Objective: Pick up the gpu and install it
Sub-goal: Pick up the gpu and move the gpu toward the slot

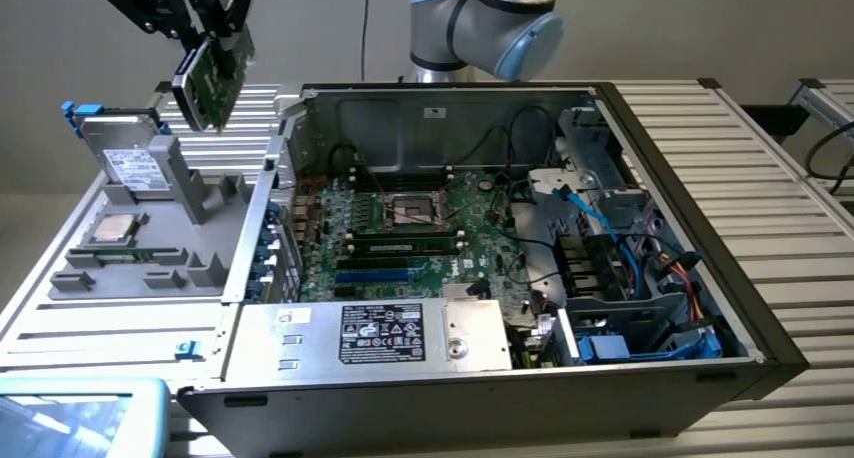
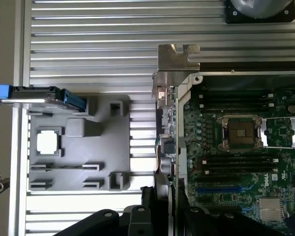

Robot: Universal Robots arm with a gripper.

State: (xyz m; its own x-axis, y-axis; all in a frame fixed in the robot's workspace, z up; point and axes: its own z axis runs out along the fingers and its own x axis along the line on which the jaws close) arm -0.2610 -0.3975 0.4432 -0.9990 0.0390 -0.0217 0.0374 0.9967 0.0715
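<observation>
The gpu (image 1: 211, 70) hangs in the air above the exterior view's upper left, tilted, its green board facing the open computer case (image 1: 667, 158). My gripper (image 1: 210, 33) is shut on its upper edge. In the wrist view the gpu (image 2: 167, 132) appears edge-on, its silver end bracket (image 2: 177, 61) farthest from the gripper (image 2: 163, 194). The card hovers over the gap between the grey parts holder (image 2: 78, 147) and the case wall, beside the motherboard (image 2: 280, 162). Blue expansion slots (image 2: 219, 189) lie on the board near the gripper.
The grey parts holder (image 1: 134, 248) carries a silver labelled drive box (image 1: 127, 163), a processor (image 1: 114, 228) and a memory stick (image 1: 120, 256). Inside the case are cables (image 1: 627, 228), an open processor socket (image 1: 414, 213) and a power supply (image 1: 380, 333). The arm's base (image 1: 467, 28) stands behind the case.
</observation>
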